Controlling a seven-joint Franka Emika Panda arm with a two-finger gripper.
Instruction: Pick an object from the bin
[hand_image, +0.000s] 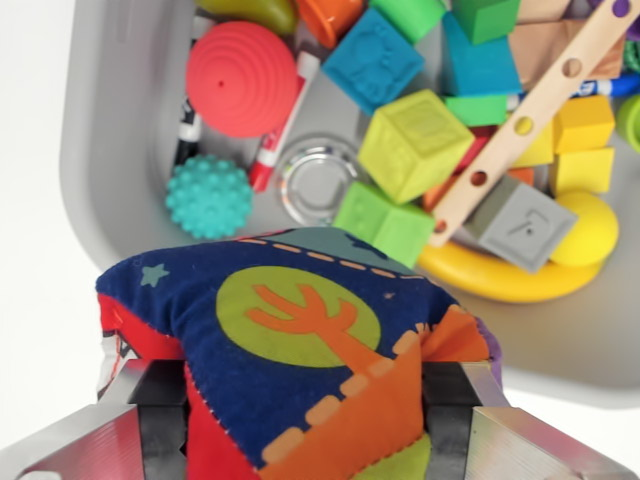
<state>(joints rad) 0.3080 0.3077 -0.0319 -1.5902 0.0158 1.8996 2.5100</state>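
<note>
The gripper is clamped on a soft fabric cube, its two metal fingers pressing in from either side at the bottom of the wrist view, so that the cloth bulges out above and between them. The cube (dark blue on top, with a green disc and an orange tree shape, a dashed orange border and red and orange side panels) fills the lower middle of the view and sits in front of the grey bin, covering part of its near rim. Behind it the bin holds a jumble of toys. A red ridged dome lies toward the wrist view's left, with a teal bumpy ball just below it and a red marker slanting along the dome's right side. A clear round lid rests on the bin floor beside the ball. Nearer the middle are a lime block, a green block touching its lower edge, and a blue block above. A wooden strip with holes runs diagonally across the right half, over a grey block and a yellow banana-like piece. Yellow blocks sit at the wrist view's right edge.
</note>
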